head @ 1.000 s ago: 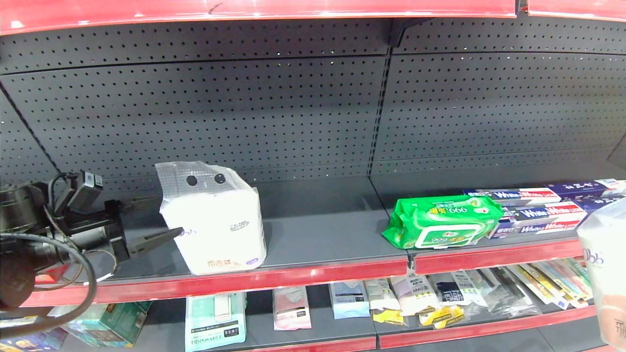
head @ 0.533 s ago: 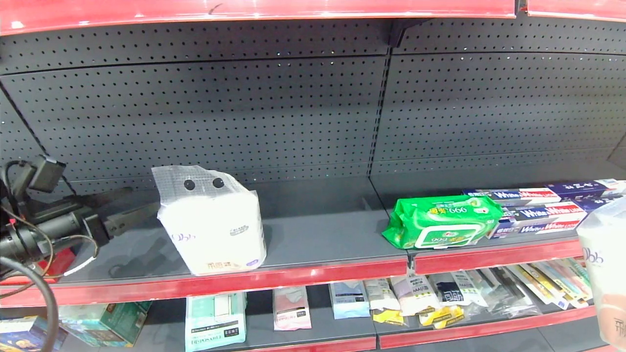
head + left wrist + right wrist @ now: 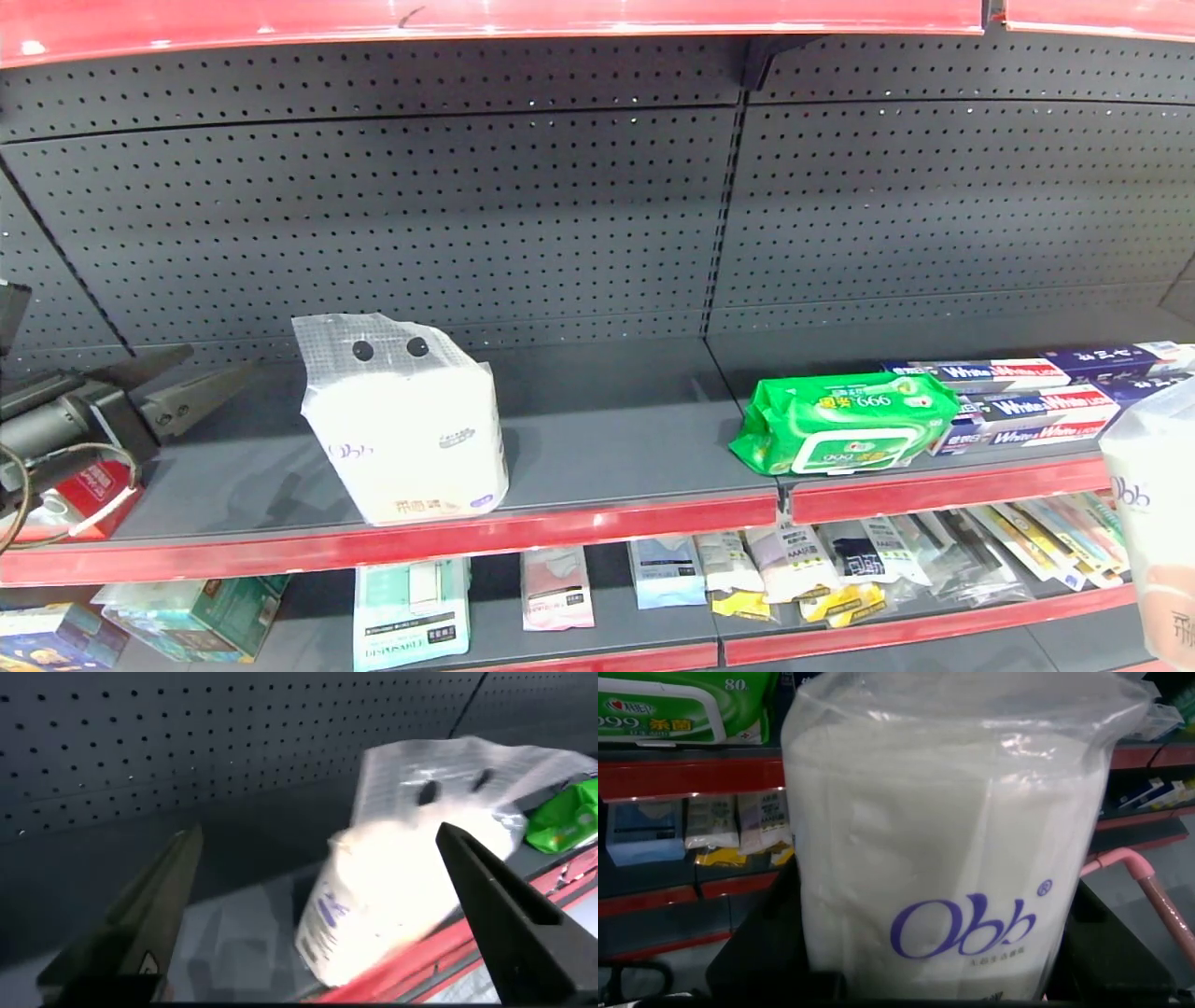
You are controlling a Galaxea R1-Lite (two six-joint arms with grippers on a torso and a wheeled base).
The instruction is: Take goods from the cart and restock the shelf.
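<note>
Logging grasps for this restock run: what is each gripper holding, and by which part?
The left gripper is open, holding nothing. The right gripper grips a white tissue pack by its two opposite sides.

Left gripper [image 3: 320,840]: two dark fingers [image 3: 154,919] spread wide, holding nothing. Tissue pack [image 3: 402,896]: white, in clear plastic with two round holes in its top flap, standing on the dark shelf [image 3: 234,933] close to the red front edge [image 3: 439,961], beyond the fingertips. Behind: perforated back panel [image 3: 187,737]; green wipes pack [image 3: 565,821] farther along the shelf.
</note>
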